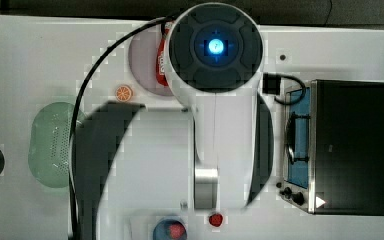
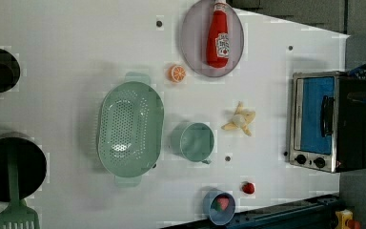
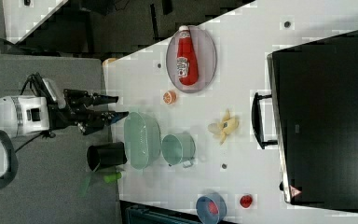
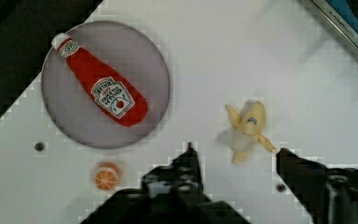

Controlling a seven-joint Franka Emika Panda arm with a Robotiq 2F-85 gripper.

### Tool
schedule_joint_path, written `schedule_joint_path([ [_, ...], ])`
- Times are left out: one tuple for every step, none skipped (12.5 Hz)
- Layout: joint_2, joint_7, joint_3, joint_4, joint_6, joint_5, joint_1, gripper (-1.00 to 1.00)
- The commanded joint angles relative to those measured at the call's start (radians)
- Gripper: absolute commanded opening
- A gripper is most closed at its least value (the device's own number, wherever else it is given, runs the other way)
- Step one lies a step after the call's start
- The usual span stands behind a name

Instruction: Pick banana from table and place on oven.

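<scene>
On the worktop (image 2: 76,57): banana (image 2: 240,121) lies alone.
Hand (image 4: 235,156): fingers apart, empty.
Risk: floppy peel slips out.

Bright, even overhead light on the white bench (image 2: 76,47); soft grey shadows beneath the arm (image 1: 220,125) in the top view; blocky compression along edges; slight blur in the wrist view.

The arm (image 1: 215,100) hides the banana in the top view.
</scene>
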Motion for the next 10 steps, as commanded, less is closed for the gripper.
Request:
schedule_joint_path([
  [-0.381, 0.014, -0.050, -0.247, -0.135, -0.005, -0.028, 0.59],
  [-0.381, 0.014, -0.050, -0.248, -0.135, -0.005, -0.028, 0.81],
  [-0.380, 0.014, -0.049, -0.248, -0.135, -0.005, -0.028, 1.00],
  [-0.378, 0.014, -0.049, -0.249, -0.134, -0.005, -0.028, 1.00],
  [-0.369, 0.014, -0.049, -0.252, -0.130, -0.005, -0.028, 1.00],
  [-0.356, 0.014, -0.049, -0.259, -0.124, -0.005, -0.028, 1.00],
  [-0.339, 0.014, -0.048, -0.271, -0.109, -0.005, -0.028, 1.00],
  [-0.318, 0.014, -0.048, -0.288, -0.084, -0.005, -0.028, 1.00],
  [-0.295, 0.014, -0.048, -0.311, -0.047, -0.005, -0.028, 1.00],
  [-0.272, 0.014, -0.048, -0.338, 0.001, -0.005, -0.028, 1.00],
])
